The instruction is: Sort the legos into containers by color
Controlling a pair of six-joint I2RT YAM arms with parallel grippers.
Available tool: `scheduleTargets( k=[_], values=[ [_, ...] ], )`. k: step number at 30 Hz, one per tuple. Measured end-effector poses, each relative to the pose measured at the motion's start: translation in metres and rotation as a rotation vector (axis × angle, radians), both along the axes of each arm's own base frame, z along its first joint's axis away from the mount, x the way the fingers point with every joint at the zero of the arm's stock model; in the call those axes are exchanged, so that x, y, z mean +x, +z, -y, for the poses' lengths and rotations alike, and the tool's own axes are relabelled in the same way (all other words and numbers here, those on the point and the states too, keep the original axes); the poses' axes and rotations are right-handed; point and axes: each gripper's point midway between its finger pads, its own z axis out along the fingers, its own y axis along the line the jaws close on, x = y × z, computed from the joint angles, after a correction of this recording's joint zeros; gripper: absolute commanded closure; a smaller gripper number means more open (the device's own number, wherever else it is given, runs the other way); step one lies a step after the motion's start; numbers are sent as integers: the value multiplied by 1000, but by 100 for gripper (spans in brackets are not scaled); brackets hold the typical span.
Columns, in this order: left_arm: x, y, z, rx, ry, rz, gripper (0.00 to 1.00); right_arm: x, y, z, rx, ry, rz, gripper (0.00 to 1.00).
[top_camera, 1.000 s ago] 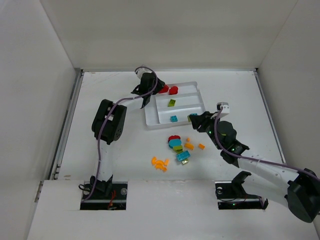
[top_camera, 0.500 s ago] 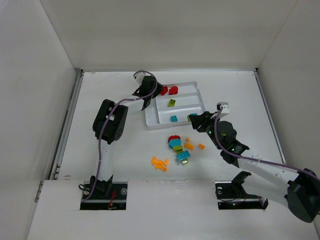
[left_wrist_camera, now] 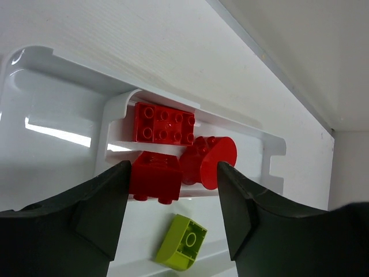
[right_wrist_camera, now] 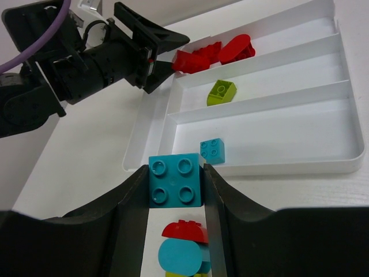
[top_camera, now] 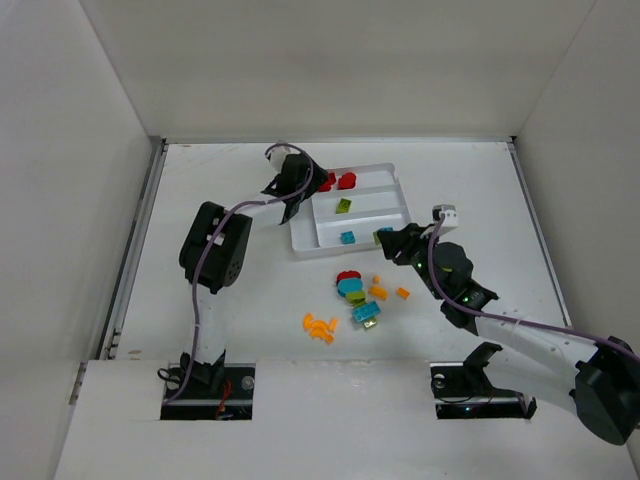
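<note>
Found teal brick [right_wrist_camera: 176,180] pinched across flat sides in right tool [right_wrist_camera: 174,173], just beside near wall of tray [right_wrist_camera: 346,164] — judged light, rigid, slick — left tool [left_wrist_camera: 173,173] spread over red bricks [left_wrist_camera: 164,124] in far slot [right_wrist_camera: 294,37].

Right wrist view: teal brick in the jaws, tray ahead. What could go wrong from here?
1. The right gripper holds the teal brick short of the near wall of the tray; dropped now, it may miss the slot.
2. The left gripper hangs open with a red brick between its fingers in the far slot; pulling away could drag it out.
</note>
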Motion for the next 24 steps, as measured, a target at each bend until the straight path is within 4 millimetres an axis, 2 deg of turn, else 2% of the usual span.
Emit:
scheduleTargets(
  k=[9,17,20,24],
  values=[
    [-18,36,-16,8,9,49,44,-1,0,-1,1,7,0,74],
    [-44,50,-27,5,5,59,57,-4,1,-6,14,39,-5,74],
    [-67,55,-18,-17,-42,59,58,-7,2,-13,45,77,-17,74],
    [-115,63,7,-68,-148,71,58,-10,10,-20,132,125,-34,74]
  ],
)
